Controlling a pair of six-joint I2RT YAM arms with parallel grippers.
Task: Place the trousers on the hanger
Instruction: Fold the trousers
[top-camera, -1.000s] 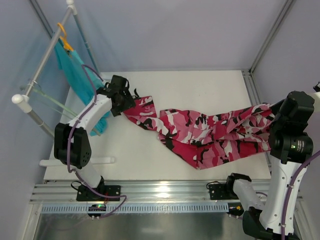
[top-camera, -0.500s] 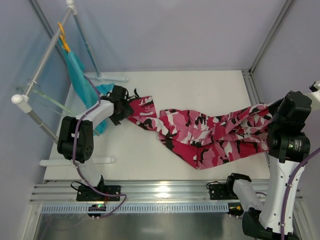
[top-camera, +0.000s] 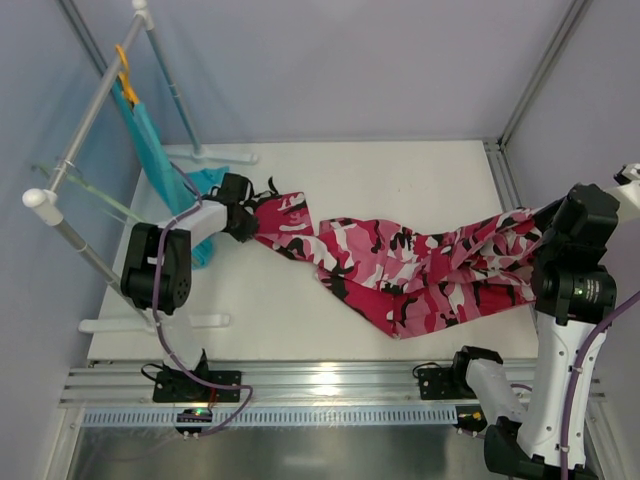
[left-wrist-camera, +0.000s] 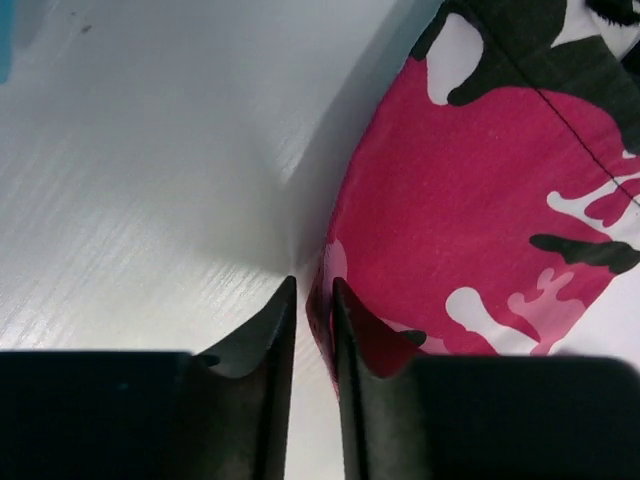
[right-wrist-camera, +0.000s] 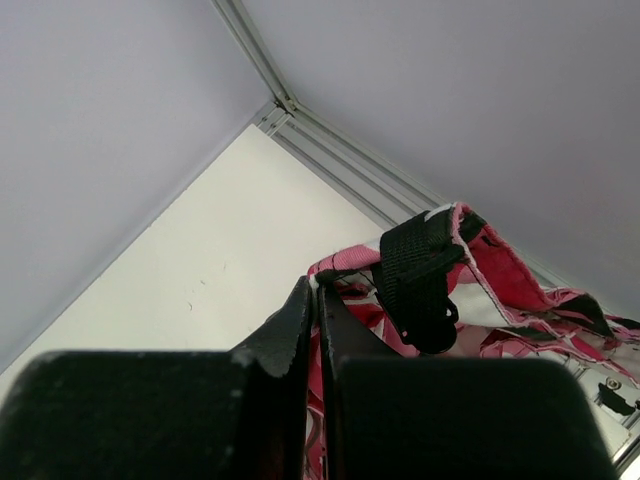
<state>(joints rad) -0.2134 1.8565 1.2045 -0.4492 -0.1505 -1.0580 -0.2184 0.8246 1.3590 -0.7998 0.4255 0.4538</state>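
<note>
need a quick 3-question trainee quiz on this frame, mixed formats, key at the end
1. True or false: the trousers hang on the mint-green hanger.
2. Which garment hangs at the white tube rack? A) teal garment B) trousers C) none
3. Fill in: the left gripper and the right gripper each pinch an end of the ____.
Key: 1 false, they lie across the table; 2 A; 3 trousers.
</note>
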